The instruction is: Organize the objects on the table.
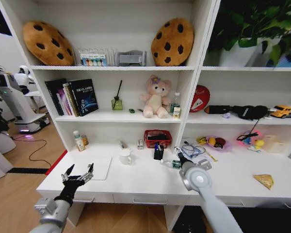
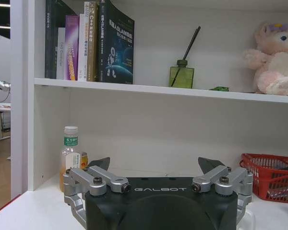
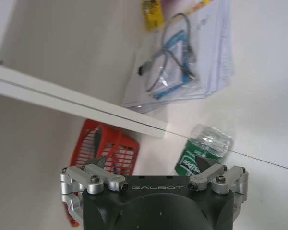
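1. The left gripper point(image 1: 78, 173) hovered high over the front left edge of the table point(image 1: 145, 182), its arm rising from below, fingers spread wide with nothing between them.
2. Just ahead of those fingertips lay one flat white pad point(image 1: 89, 167); beyond it stood one white mug point(image 1: 125, 157).
3. The right gripper point(image 1: 179, 154) was stretched forward over the middle of the table, wrist tilted downward, its fingers apart and empty.
4. One small clear bottle point(image 3: 203, 150) with a green label lay on its side just beyond the right fingertips, not touched by them.
5. One red basket point(image 3: 107, 152) sat beside that bottle, near the other finger.
6. One stack of papers point(image 3: 201, 72) lay farther ahead, carrying a coiled cable.
7. One yellow wedge point(image 1: 264, 181) rested well apart, toward the table's right end.
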You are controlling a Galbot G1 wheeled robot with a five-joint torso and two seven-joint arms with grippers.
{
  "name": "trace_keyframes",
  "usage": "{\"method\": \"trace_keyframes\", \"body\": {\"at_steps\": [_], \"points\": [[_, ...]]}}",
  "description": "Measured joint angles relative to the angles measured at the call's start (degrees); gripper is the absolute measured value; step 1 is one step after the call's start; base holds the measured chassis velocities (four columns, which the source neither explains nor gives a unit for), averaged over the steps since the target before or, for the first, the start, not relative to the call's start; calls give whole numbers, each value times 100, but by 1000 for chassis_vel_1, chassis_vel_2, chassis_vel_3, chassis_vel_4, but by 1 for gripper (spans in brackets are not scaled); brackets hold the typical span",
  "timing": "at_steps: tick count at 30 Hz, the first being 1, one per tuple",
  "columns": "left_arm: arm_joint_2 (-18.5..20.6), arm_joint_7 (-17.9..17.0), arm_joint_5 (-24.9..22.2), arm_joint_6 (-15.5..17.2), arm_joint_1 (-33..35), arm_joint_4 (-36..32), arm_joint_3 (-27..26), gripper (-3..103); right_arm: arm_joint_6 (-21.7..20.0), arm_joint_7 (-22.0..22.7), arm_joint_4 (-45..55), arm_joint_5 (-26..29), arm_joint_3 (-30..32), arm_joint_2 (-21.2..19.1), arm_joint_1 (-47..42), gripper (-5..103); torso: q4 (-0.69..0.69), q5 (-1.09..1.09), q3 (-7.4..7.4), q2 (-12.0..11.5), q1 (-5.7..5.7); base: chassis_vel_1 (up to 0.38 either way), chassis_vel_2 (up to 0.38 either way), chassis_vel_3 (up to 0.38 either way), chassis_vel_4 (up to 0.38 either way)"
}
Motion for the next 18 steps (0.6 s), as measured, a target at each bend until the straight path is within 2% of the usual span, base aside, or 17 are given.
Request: {"method": "trace_keyframes", "body": {"at_steps": [2,5,10,13,16,17,18], "points": [[0,0,0,0,0,0,0,100,35,112,-81,128,67,31,52,100,0,0,0,0,0,0,0,0,0],[0,0,0,0,0,0,0,100,87,283,-557,697,357,203,359,100,0,1,0,0,0,0,0,0,0],[0,0,0,0,0,0,0,100,-25,501,-1049,1046,591,427,768,100,1,1,0,0,0,0,0,0,0],[0,0,0,0,0,0,0,100,-57,703,-1408,1153,691,531,1088,100,-1,0,0,0,0,0,0,0,0],[0,0,0,0,0,0,0,100,47,1128,-1873,1159,839,685,1592,100,1,0,0,0,0,0,0,0,0],[0,0,0,0,0,0,0,100,47,1128,-1873,1159,839,685,1592,100,1,0,0,0,0,0,0,0,0],[0,0,0,0,0,0,0,100,47,1352,-2007,1087,920,768,1749,100,2,0,1,0,0,0,0,0,0]]}}
